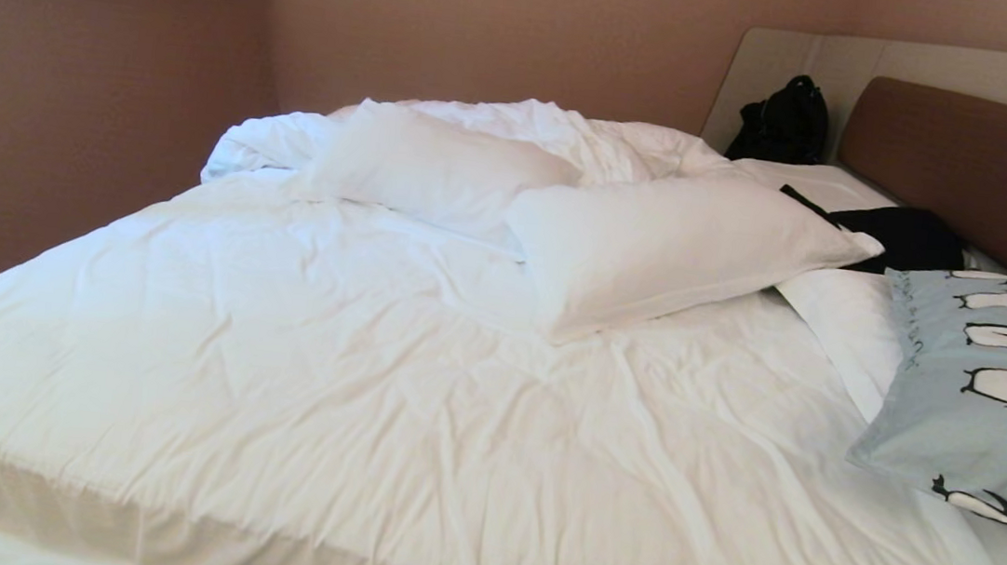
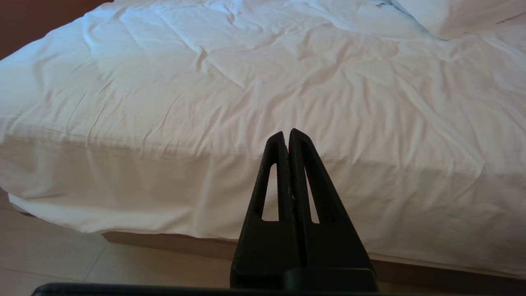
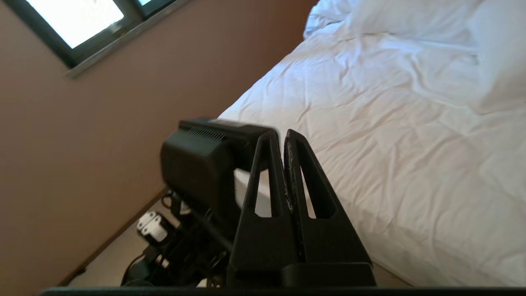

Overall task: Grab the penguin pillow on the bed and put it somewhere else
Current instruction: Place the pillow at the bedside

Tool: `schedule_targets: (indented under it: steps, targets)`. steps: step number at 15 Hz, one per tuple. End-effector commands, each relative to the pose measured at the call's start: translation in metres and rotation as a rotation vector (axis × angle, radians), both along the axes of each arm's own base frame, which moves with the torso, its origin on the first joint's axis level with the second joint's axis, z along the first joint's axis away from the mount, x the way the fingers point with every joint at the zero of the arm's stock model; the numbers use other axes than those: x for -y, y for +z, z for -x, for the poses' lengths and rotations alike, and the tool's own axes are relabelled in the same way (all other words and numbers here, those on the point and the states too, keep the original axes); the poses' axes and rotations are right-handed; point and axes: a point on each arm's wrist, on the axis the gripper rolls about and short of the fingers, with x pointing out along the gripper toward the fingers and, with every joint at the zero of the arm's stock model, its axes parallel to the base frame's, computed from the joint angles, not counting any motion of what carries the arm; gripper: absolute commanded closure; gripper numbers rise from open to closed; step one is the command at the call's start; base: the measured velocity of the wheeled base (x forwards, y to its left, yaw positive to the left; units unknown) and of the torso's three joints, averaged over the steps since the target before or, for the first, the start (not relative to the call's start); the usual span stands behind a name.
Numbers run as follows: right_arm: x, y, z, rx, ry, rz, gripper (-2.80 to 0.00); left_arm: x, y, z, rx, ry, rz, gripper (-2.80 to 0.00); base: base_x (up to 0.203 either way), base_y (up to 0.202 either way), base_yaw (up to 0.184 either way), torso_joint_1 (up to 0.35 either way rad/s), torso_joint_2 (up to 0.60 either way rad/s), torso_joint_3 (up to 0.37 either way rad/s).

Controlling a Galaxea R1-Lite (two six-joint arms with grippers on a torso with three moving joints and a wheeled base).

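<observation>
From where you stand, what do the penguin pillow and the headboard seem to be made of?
The penguin pillow looks like soft woven fabric, probably cotton, with a matte finish: it sags, its edge shows fine puckers, and the penguins look printed on it. The headboard looks padded, covered in smooth brown leather or imitation leather: its corner is rounded and the surface is even, with a slight sheen. Which of the two cannot be told.

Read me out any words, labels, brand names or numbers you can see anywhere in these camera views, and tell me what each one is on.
Nothing can be read.
Penguin pillow: small dark lettering along its edge near the white pillows, too small to read.
Bed, black bag, left gripper and right gripper: no text visible.
</observation>
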Motion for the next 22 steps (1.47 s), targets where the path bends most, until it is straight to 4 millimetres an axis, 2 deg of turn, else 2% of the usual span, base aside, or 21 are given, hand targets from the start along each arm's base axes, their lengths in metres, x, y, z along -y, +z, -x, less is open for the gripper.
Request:
schedule_targets:
  steps: [1,3,5,6,8,12,18,20,22]
  targets:
    - [0.008,0.0,0.009,-0.014,0.068,-0.005,0.0,0.0,0.0,0.0,0.001,0.0,0.0,0.0,0.0,0.0,0.0,0.0,0.0,0.0]
    - [0.024,0.003,0.022,-0.023,0.191,-0.013,0.0,0.0,0.0,0.0,0.001,0.0,0.0,0.0,0.0,0.0,0.0,0.0,0.0,0.0]
    - [0.04,0.005,0.026,-0.047,0.289,-0.034,0.0,0.0,0.0,0.0,0.001,0.0,0.0,0.0,0.0,0.0,0.0,0.0,0.0,0.0]
    - [0.043,0.006,0.024,-0.057,0.3,-0.042,0.0,0.0,0.0,0.0,0.001,0.0,0.0,0.0,0.0,0.0,0.0,0.0,0.0,0.0]
    - [0.062,0.001,0.015,-0.112,0.379,-0.087,0.0,0.0,0.0,0.0,0.001,-0.002,0.0,0.0,0.0,0.0,0.0,0.0,0.0,0.0]
    - [0.092,-0.019,-0.007,-0.257,0.532,-0.18,0.0,0.0,0.0,0.0,0.001,-0.001,0.0,0.0,0.0,0.0,0.0,0.0,0.0,0.0]
    - [0.095,-0.025,-0.011,-0.238,0.543,-0.165,0.0,0.0,0.0,0.0,0.001,0.0,0.0,0.0,0.0,0.0,0.0,0.0,0.0,0.0]
    - [0.095,-0.022,-0.012,-0.159,0.563,-0.222,0.0,0.0,0.0,0.0,0.001,-0.002,0.0,0.0,0.0,0.0,0.0,0.0,0.0,0.0]
    - [0.091,-0.012,-0.001,-0.054,0.589,-0.251,0.0,0.0,0.0,0.0,0.001,0.0,0.0,0.0,0.0,0.0,0.0,0.0,0.0,0.0]
